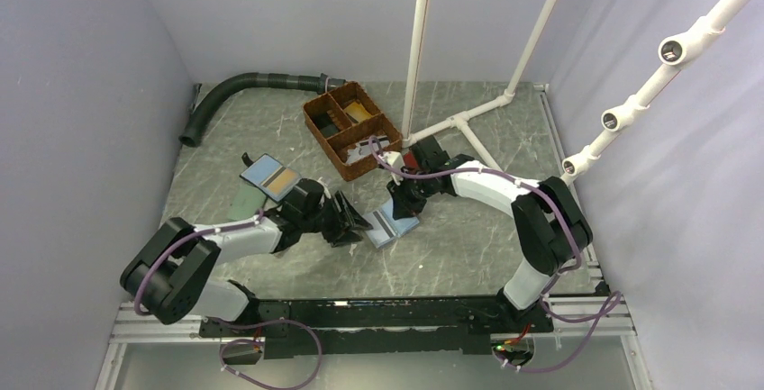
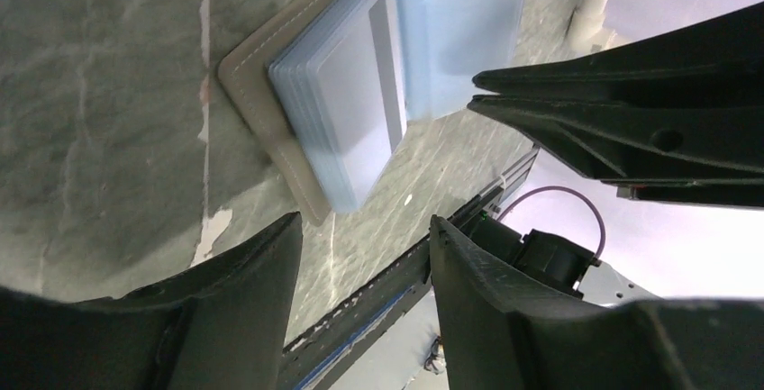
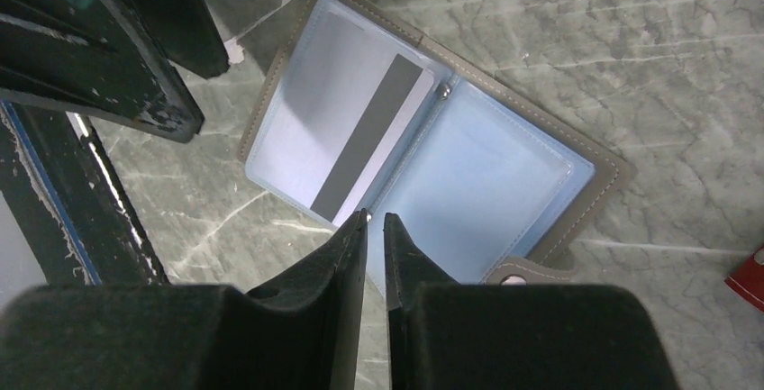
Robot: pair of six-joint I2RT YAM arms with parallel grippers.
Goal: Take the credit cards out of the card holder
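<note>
The card holder [image 1: 395,224] lies open on the table, taupe rim [image 2: 259,84] outside, light blue inside [image 3: 486,174]. A pale grey credit card [image 3: 351,129] with a dark stripe sits in its left half, stacked on blue sleeves [image 2: 347,102]. My right gripper [image 3: 376,217] hovers at the holder's near edge by the spine. Its jaws are drawn in to a thin slit, and nothing shows between them. My left gripper [image 2: 365,228] stands open beside the holder's corner, holding nothing. The closing tab [image 3: 522,273] lies flat.
A brown divided basket [image 1: 350,129] stands behind the holder, with a red wallet [image 1: 410,158] near it. A blue wallet with a tan panel [image 1: 271,176] lies to the left. A black hose [image 1: 234,88] and white pipe frame [image 1: 468,124] sit at the back.
</note>
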